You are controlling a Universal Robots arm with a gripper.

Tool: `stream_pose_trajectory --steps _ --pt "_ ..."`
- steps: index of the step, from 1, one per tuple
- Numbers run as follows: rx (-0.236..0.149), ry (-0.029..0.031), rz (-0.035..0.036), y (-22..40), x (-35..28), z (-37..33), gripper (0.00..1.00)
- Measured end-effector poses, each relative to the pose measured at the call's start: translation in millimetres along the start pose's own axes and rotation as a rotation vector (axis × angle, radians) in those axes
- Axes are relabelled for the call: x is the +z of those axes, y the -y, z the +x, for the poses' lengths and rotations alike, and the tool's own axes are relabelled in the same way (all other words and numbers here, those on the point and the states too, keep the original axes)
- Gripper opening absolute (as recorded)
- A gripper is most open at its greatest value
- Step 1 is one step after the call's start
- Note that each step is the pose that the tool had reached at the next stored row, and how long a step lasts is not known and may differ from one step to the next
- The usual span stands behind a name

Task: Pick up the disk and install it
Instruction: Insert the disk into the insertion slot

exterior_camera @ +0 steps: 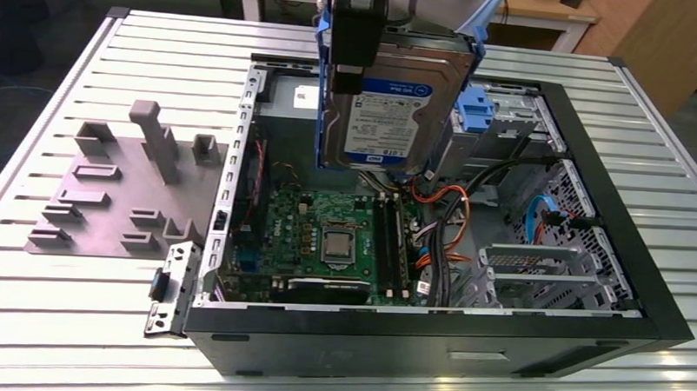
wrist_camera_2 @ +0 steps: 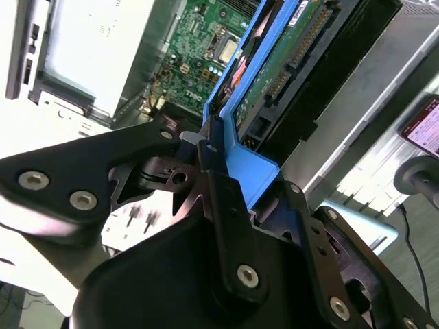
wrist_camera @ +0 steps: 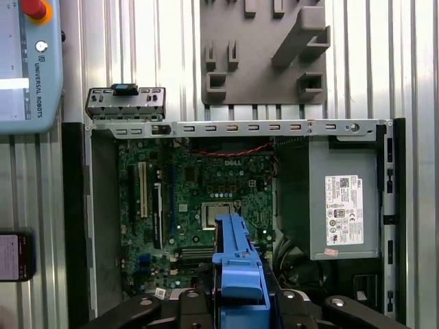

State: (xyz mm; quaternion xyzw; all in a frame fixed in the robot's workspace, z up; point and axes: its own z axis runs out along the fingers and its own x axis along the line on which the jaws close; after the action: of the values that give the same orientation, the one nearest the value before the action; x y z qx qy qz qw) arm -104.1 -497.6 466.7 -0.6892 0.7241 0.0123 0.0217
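The disk [exterior_camera: 392, 110], a silver drive with a white-and-blue label in a blue carrier frame, hangs upright above the open computer case [exterior_camera: 625, 257]. My gripper [exterior_camera: 353, 70] is shut on its upper edge from above. In the second wrist view the black fingers [wrist_camera_2: 226, 205] clamp the blue frame, and the disk is seen edge-on. The first wrist view looks down past the carrier's blue edge [wrist_camera: 236, 267] onto the motherboard [wrist_camera: 206, 199]. The disk hovers over the far half of the case, clear of the board.
A grey power supply box [wrist_camera: 343, 205] with a white sticker sits in the case. A blue bracket [exterior_camera: 477, 109] and metal drive cage [exterior_camera: 516, 123] stand behind the disk. Orange and blue cables [exterior_camera: 441, 207] cross the interior. A grey fixture plate [exterior_camera: 117, 187] lies beside the case, a teach pendant [wrist_camera: 27, 62] farther off.
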Motion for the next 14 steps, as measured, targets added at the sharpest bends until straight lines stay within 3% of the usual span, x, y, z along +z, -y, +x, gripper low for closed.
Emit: stream_pose_trajectory --steps 4,10,14 --pt "0.000 -0.0001 -0.0001 0.6 -0.5 11.5 0.37" --pt "0.000 0.0025 -0.0008 10.5 -0.3 14.4 0.37" --pt "0.000 0.0023 -0.0009 12.0 -0.4 15.6 0.37"
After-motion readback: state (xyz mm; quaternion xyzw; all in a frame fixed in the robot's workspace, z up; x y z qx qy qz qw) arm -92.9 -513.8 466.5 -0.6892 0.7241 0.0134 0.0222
